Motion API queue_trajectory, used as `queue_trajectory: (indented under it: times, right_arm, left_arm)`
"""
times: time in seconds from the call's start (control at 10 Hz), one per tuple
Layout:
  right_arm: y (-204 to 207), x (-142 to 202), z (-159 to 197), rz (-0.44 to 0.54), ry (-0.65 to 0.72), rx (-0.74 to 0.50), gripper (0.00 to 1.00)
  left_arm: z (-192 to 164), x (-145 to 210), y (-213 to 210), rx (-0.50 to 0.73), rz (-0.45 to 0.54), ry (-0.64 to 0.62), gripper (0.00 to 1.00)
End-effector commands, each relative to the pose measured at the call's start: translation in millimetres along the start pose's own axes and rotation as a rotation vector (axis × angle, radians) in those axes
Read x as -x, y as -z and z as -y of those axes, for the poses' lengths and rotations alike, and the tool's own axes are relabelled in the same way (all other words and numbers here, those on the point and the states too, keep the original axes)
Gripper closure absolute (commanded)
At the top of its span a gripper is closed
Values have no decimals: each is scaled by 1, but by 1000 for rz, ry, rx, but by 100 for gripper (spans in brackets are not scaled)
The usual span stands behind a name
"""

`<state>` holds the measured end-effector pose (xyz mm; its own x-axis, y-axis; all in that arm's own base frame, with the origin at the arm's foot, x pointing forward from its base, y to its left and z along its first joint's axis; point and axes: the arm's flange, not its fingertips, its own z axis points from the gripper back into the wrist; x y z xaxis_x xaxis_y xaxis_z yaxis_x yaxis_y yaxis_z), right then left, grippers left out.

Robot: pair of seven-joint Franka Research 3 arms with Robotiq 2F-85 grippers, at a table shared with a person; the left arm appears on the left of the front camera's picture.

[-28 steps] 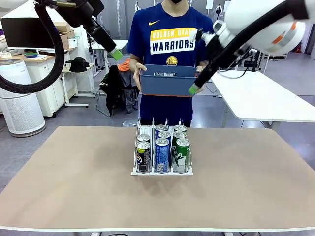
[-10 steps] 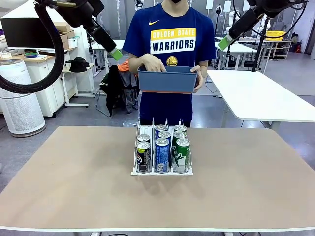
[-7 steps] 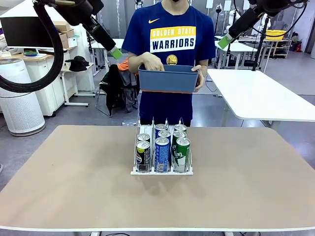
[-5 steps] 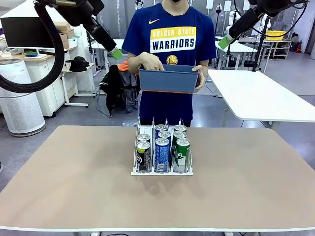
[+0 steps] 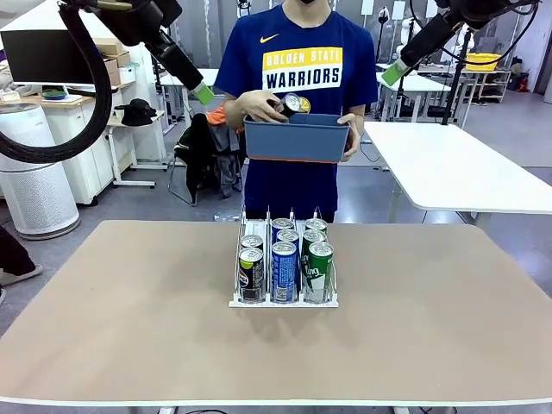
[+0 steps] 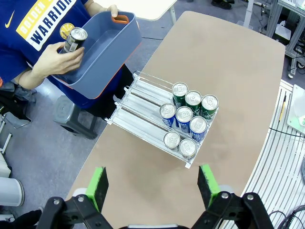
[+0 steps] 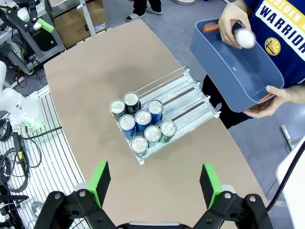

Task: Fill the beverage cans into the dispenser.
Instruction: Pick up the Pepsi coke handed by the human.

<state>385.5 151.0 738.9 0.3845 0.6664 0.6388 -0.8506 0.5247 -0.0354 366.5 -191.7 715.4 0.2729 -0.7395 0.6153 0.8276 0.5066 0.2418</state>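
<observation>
Eight beverage cans (image 5: 285, 263) stand at the near end of the dispenser (image 5: 259, 304), a ninth can (image 5: 291, 104) in the person's hand (image 5: 259, 105) over the far bin (image 5: 296, 142). My left gripper (image 6: 152, 169) and right gripper (image 7: 154, 167) gape empty. Slick, dentable, I reckon: I'd pinch mid-body

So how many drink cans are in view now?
9. Eight cans stand in the rack: three green, three blue, two black. The ninth can is in the person's hand, over the blue bin.

9 cans (image 5: 284, 259) — 3 grn, 3 blu, 2 blk, 1 dark held apart; 1 dispenser (image 6: 141, 98), 1 bin (image 5: 297, 142)
</observation>
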Motion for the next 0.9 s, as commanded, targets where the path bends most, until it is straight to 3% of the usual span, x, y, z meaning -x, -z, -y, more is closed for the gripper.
queue_trajectory:
  times: [0.0,0.8]
  right_arm:
    - [-1,0,0,-4,2,-11,0]
    - [-1,0,0,-4,2,-11,0]
  left_arm:
    - [0,1,0,-3,-3,-2,0]
    - [0,1,0,-3,-3,-2,0]
